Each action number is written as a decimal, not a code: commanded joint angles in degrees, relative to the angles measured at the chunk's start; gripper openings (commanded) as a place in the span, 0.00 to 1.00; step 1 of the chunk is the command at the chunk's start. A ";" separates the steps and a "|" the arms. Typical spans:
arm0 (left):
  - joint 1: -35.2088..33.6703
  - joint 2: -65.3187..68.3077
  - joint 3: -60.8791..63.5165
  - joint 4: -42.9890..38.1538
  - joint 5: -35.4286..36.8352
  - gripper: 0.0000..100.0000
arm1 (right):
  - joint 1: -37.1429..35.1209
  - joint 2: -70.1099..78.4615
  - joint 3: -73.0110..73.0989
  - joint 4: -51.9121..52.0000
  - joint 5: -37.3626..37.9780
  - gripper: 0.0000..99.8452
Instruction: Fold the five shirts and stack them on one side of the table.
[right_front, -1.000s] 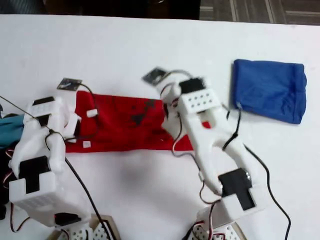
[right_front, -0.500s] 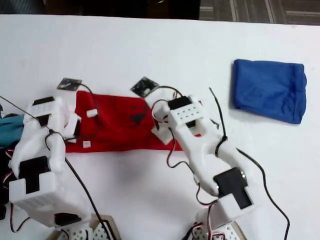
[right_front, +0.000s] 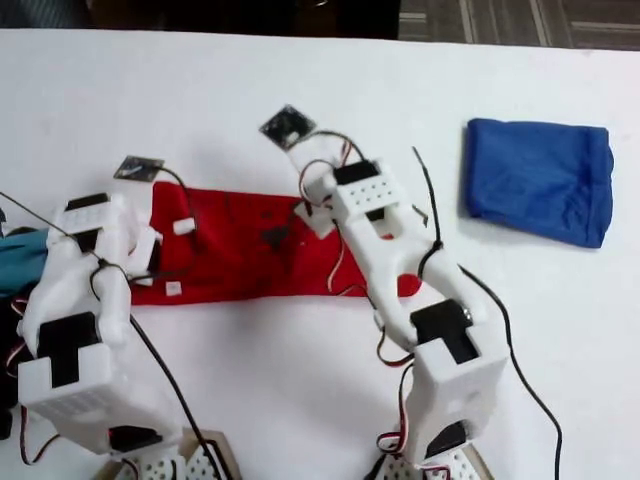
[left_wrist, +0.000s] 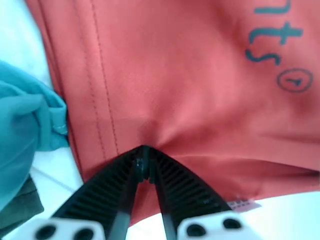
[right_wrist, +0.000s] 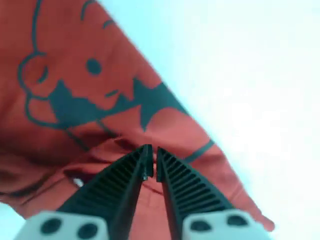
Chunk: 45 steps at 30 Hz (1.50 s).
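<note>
Grippers are both clamped on cloth. Left gripper: jaws pressed together on a pucker of the red fabric shirt, close to its stitched hem, with creases fanning out from the pinch. Right gripper: jaws almost touching, only a thin sliver between them, nipping a raised fold of the same red shirt next to the dark cartoon-bear print.

High view: the red shirt lies as a long strip across the white table. The left arm is over its left end and the right arm over its right part. Folded blue shirt sits well apart on the table's right side. Crumpled teal shirt is just beside the red shirt's left end, touching a piece of dark cloth.
</note>
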 joint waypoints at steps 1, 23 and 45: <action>0.62 0.18 0.13 -1.32 0.18 0.03 | 0.22 -1.71 -3.78 6.11 -0.26 0.02; 0.62 0.18 0.13 -1.32 0.44 0.03 | 23.16 -9.45 18.73 -1.80 0.44 0.02; -19.34 4.57 -12.97 -4.48 -11.16 0.09 | 23.16 -34.07 18.20 12.18 0.44 0.02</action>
